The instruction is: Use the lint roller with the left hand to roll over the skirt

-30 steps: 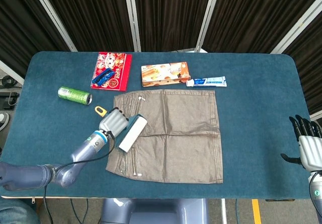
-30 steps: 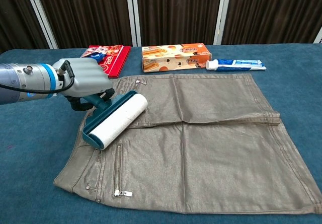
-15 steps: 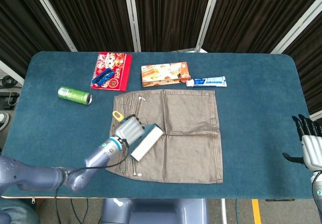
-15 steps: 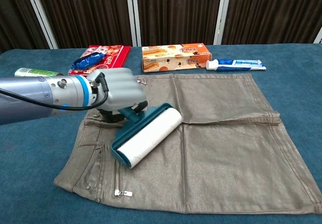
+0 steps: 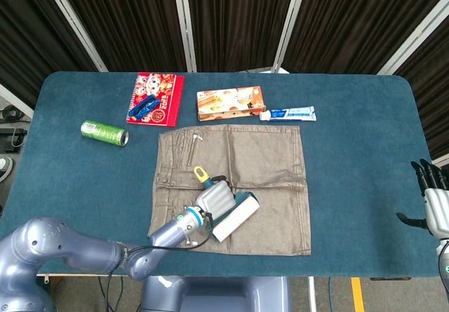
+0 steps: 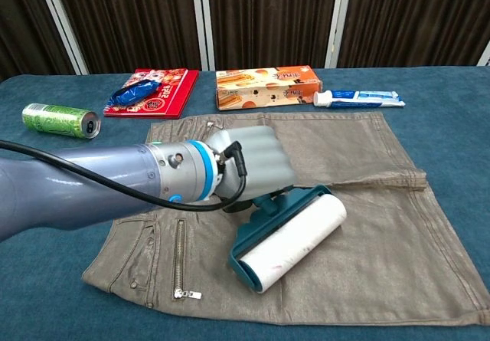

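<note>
Fingers (image 6: 264,161) of the left hand (image 6: 249,171) curl tight around the lint roller (image 6: 289,237), its white roll lying on the brown skirt (image 6: 367,226) mid-desk. The right hand (image 5: 435,203) hangs with fingers spread, empty. No writing is legible on the snack box (image 6: 264,86).

left hand (image 6: 256,165) fingers curled closed, right hand (image 5: 436,203) fingers spread
</note>
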